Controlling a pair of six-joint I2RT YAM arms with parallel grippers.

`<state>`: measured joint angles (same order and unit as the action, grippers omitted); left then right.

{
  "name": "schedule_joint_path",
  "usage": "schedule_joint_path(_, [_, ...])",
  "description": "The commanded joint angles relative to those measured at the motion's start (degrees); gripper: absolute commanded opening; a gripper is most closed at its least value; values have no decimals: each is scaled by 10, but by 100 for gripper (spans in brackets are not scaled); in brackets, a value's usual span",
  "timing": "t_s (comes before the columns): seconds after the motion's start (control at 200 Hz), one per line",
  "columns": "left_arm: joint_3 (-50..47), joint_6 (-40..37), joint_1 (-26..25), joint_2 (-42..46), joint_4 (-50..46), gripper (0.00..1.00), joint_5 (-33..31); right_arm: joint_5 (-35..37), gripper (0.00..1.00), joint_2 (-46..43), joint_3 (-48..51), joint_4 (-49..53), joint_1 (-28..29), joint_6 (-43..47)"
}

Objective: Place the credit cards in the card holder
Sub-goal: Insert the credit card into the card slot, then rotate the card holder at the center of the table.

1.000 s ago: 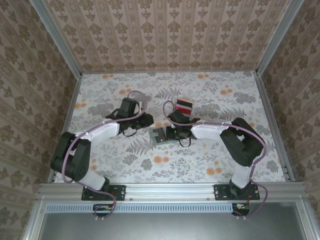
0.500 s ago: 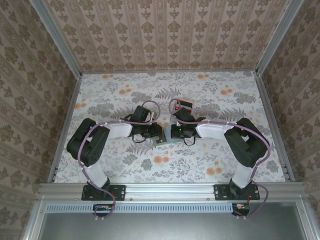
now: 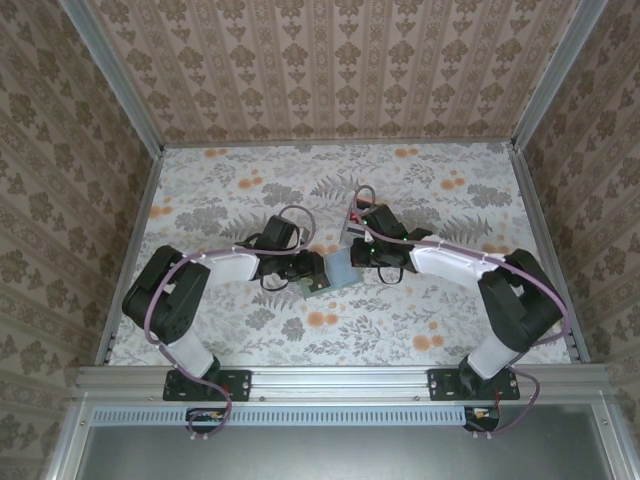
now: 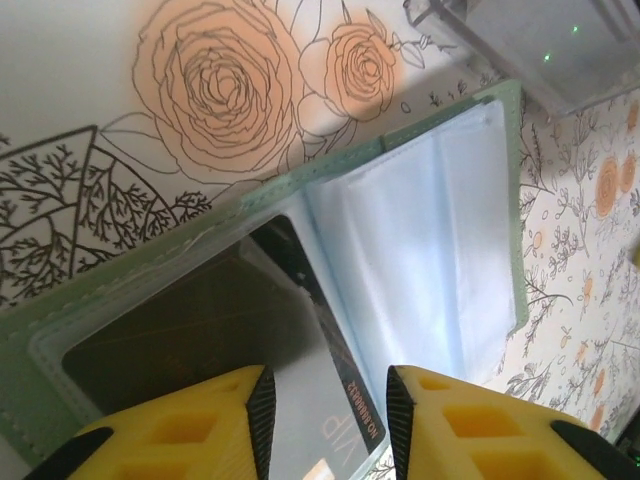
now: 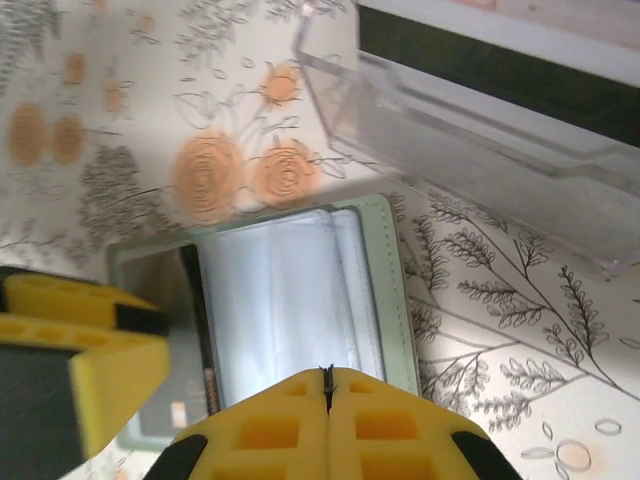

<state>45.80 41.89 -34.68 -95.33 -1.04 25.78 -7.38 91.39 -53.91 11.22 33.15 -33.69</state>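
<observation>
From above, see the card holder [image 3: 330,272] lying open and flat near the middle of the floral surface [image 3: 450,200]. Note both arms bent in over it, the left arm [image 3: 225,265] reaching from 9 o'clock and the right arm [image 3: 445,262] from 3 o'clock.

Through the left wrist camera, find the left hand [image 4: 325,425] at the holder's 6 o'clock edge, yellow fingers [image 4: 190,440] standing narrowly apart and gripping nothing. Make out a grey-green rim, a dark window panel toward 8 o'clock and a pale blue-grey panel toward 2 o'clock. See a pale card [image 4: 340,410] with small print on the dark-panel side, close against the fold, directly beyond the gap in the fingers. Cannot tell whether slotted under the window or merely lying on it, the view being too close. Catch a corner of a clear tray [image 4: 520,40] at 1 o'clock, just beside the holder's far corner.

Through the right wrist camera, see the right hand [image 5: 327,400] with fingers pressed tight together, holding nothing, poised over the holder's 6 o'clock edge. Spot one yellow finger of the left hand at 8 o'clock, over the dark panel. Find more credit cards [image 5: 490,70] stacked in the clear tray at 1 o'clock of the holder, the top one showing a dark stripe.
</observation>
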Motion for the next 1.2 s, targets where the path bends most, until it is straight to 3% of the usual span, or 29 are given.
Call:
schedule_joint_path(0.0, [59, -35, 11, 25, -94, 39, -28, -29, 6, -34, 24, 48, -2, 11])
schedule_joint_path(0.22, [139, -95, 63, -43, -124, 35, -6, -58, 6, -32, 85, 25, 2, -15])
schedule_joint_path(0.495, [146, -112, 47, -93, -139, 28, 24, -45, 6, 40, 87, -62, 17, -48])
schedule_joint_path(0.73, [40, -92, 46, -30, -127, 25, 6, -6, 6, 109, 13, -56, 18, -26])
schedule_joint_path(0.93, [-52, -49, 40, 59, -116, 25, -17, -36, 6, 182, -87, -20, 41, -5])
schedule_joint_path(1.195, [-95, -12, 12, 138, -135, 28, -55, -98, 6, 275, -233, 40, 66, 24])
